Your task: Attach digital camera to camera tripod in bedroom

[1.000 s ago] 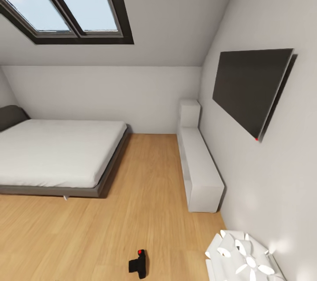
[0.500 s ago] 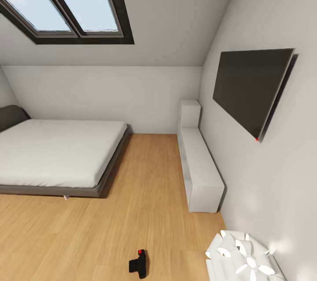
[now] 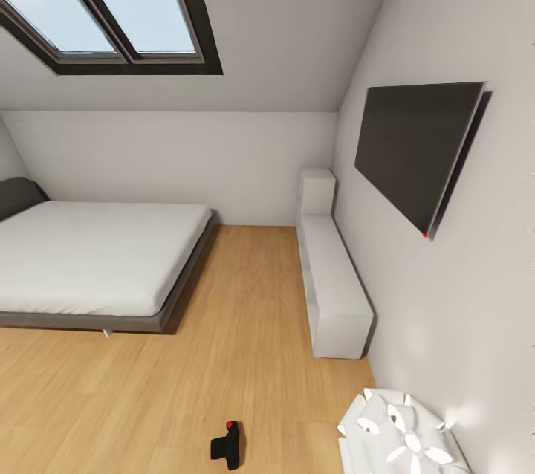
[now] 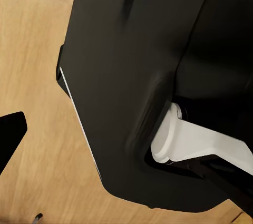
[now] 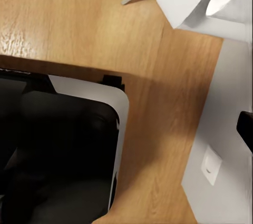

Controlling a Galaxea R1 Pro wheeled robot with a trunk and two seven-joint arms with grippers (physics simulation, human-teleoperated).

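Note:
The digital camera, small and black with a red button on top, lies on the light wood floor of the bedroom at the bottom middle of the head view. The camera tripod is out of view. In the left wrist view one dark fingertip shows at the picture's edge over the floor, beside the robot's black body. The right wrist view has another dark fingertip at its edge, close to a white wall base. I cannot tell how the jaws of either gripper stand.
A grey-framed bed fills the left. A low white shelf unit runs along the right wall under a dark wall screen. A white petal-shaped object stands at the bottom right. Open wood floor lies between bed and shelf.
The whole head view has shifted a little to the left, so the head camera has moved. The digital camera and the furniture stay where they were.

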